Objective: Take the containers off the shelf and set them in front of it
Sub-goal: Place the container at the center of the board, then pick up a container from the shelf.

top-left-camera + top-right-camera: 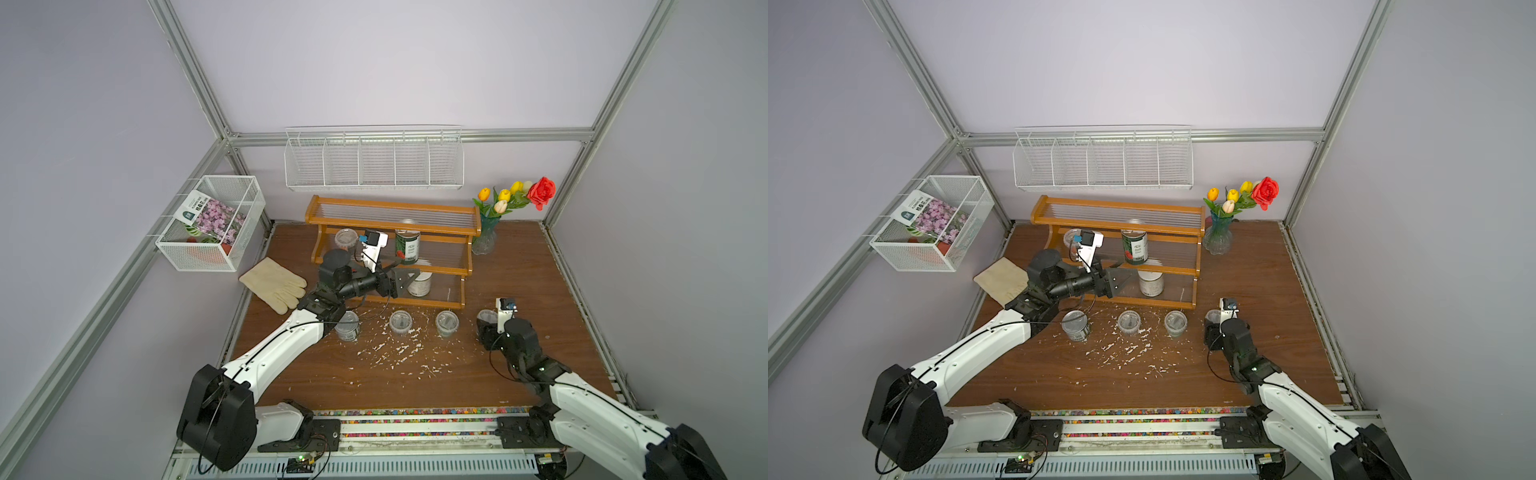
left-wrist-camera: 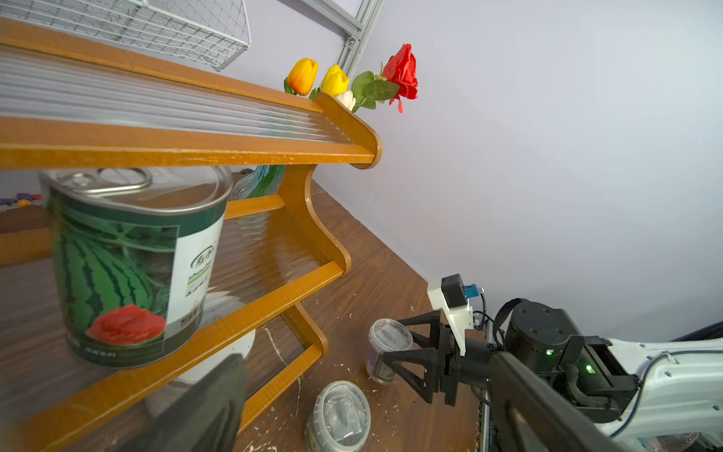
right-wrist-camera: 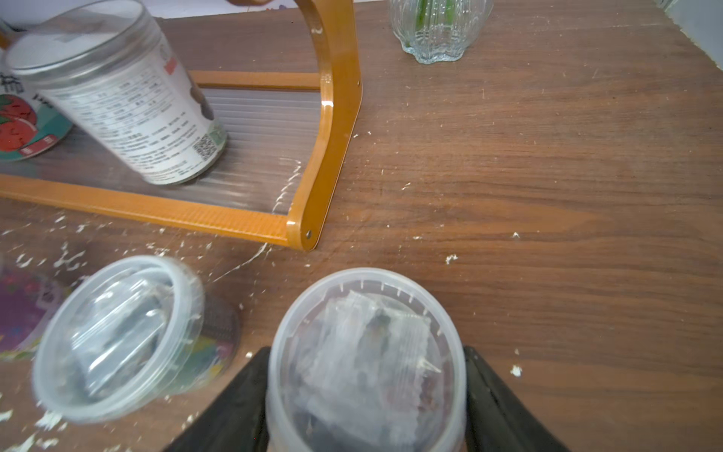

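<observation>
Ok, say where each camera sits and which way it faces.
Top views: overhead, front, looking down at the shelf; left arm, right arm show.
Left wrist: at the shelf, facing the watermelon can; own finger and right hand show.
Right wrist: looks down on the gripped cup; own fingers show.
Shared: both wrist views show that cup.

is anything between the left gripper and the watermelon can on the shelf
Nothing visible does. The open left gripper sits just in front of the watermelon can on the middle tier of the shelf; the top tier only overhangs the can's lid.
</observation>
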